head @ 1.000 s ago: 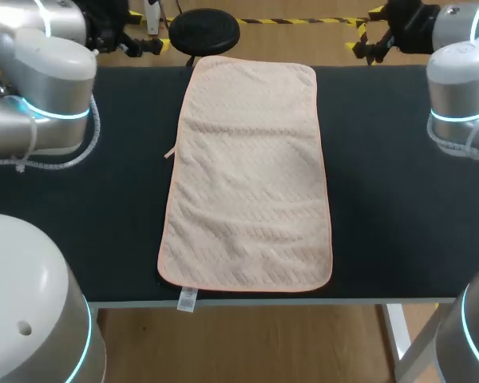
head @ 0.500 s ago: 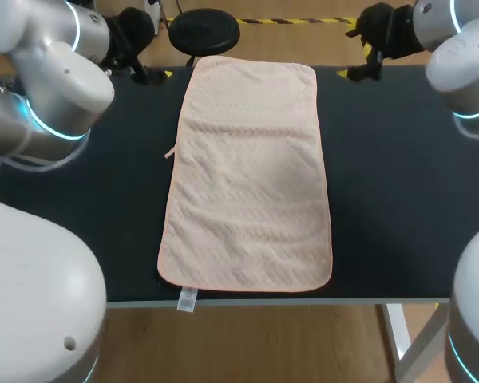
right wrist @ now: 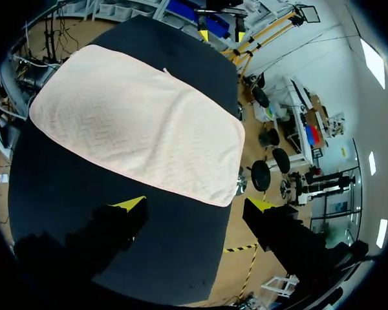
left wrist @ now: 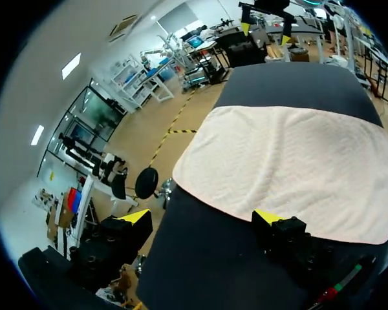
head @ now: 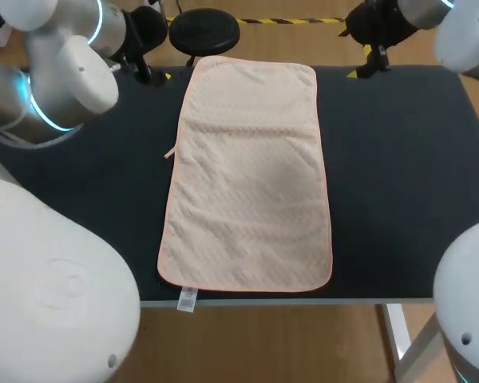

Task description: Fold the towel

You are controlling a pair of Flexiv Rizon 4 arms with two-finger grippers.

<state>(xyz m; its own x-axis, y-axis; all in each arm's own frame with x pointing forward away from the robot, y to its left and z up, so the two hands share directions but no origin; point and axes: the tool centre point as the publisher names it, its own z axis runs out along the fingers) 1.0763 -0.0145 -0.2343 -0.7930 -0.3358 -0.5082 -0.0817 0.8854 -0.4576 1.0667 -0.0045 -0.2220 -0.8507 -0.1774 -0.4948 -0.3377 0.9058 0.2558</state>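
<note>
A pale pink towel (head: 247, 171) lies flat and unfolded, lengthwise down the middle of the black table (head: 399, 175). My left gripper (head: 153, 73) hangs open above the table's far edge, just left of the towel's far left corner. My right gripper (head: 361, 62) hangs open a little right of the far right corner. In the left wrist view the towel (left wrist: 291, 168) lies ahead of the open left gripper (left wrist: 200, 218), which holds nothing. The right wrist view shows the towel (right wrist: 136, 123) ahead of the open, empty right gripper (right wrist: 194, 204), with the left gripper (right wrist: 221, 33) far beyond it.
A white tag (head: 187, 299) hangs over the table's near edge from the towel's near left corner. A small loop (head: 170, 153) sticks out of the towel's left side. Bare black tabletop (head: 80, 199) lies on both sides of the towel.
Both arms have swung, their big links shifting up and inward in the head view, while the grippers stay near the table's far edge. The towel has not moved.
</note>
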